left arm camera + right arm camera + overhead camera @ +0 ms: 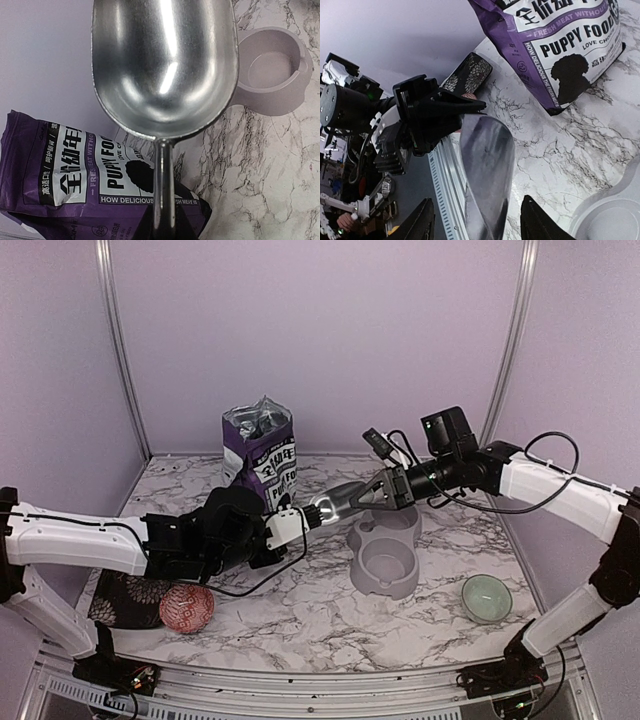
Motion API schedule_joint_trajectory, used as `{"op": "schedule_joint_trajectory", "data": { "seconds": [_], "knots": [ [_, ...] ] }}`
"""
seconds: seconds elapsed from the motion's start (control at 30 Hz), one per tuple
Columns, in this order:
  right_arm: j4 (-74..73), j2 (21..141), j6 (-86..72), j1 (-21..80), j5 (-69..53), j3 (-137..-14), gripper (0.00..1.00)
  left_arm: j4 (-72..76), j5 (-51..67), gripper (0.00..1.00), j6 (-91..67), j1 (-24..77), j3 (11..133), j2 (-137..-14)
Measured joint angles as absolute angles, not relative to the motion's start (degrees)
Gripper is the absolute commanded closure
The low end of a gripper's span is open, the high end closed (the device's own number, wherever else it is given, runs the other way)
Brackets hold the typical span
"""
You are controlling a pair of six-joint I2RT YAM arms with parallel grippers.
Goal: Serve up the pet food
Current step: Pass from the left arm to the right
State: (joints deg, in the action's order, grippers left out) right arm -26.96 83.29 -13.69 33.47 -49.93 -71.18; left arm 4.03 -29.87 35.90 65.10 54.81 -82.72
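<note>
Clamping metal scoop point(165, 70) by handle: left gripper point(288, 524); right gripper point(477, 200) fingers apart, straddling its shiny bowl.

Walls: three plain, matt, pale lilac panels point(320, 330) closing the back and both sides.
Corner posts: two slim aluminium uprights point(122, 350), one at each back corner, where the panels meet.
Table surface: white marble-pattern top point(300, 610) with grey veining, reaching the foot of the walls.
Near edge: ribbed aluminium rail point(300, 677) along the front of the table.
Light: soft and even, with faint shadows.
Beyond the rail: a dim, cluttered space in the right wrist view, too blurred to identify.
</note>
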Motion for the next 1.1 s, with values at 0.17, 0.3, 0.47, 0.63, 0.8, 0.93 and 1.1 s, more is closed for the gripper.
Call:
{"op": "schedule_joint_trajectory", "data": {
  "seconds": [0.17, 0.3, 0.47, 0.63, 0.8, 0.93, 1.1],
  "knots": [
    [-23.9, 85.5, -15.2, 34.3, -50.3, -70.6, 0.58, 4.0, -29.7, 1.0, 35.8, 65.1, 54.8, -83.3],
    [-22.7, 86.8, -16.3, 34.5, -50.9, -70.5, 0.71, 4.0, -29.4, 1.0, 35.8, 65.1, 54.8, -83.3],
    [-22.9, 87.9, -16.1, 34.5, -50.9, -70.5, 0.89, 3.9, -29.3, 1.0, 35.8, 65.1, 54.8, -83.3],
    [-24.0, 89.6, -15.9, 33.4, -47.1, -70.5, 1.0, 4.1, -28.8, 1.0, 35.6, 66.0, 55.2, -83.3],
    [-23.9, 89.8, -15.2, 33.2, -47.6, -70.5, 1.0, 4.0, -28.8, 1.0, 35.2, 66.1, 55.2, -83.3],
    [-23.6, 89.8, -14.7, 33.2, -47.6, -70.5, 1.0, 4.0, -28.9, 0.9, 35.1, 66.1, 55.2, -83.3],
    [-22.7, 89.4, -14.0, 33.3, -49.6, -70.0, 1.0, 3.9, -28.7, 0.62, 34.6, 66.0, 55.4, -83.3]
  ]
}}
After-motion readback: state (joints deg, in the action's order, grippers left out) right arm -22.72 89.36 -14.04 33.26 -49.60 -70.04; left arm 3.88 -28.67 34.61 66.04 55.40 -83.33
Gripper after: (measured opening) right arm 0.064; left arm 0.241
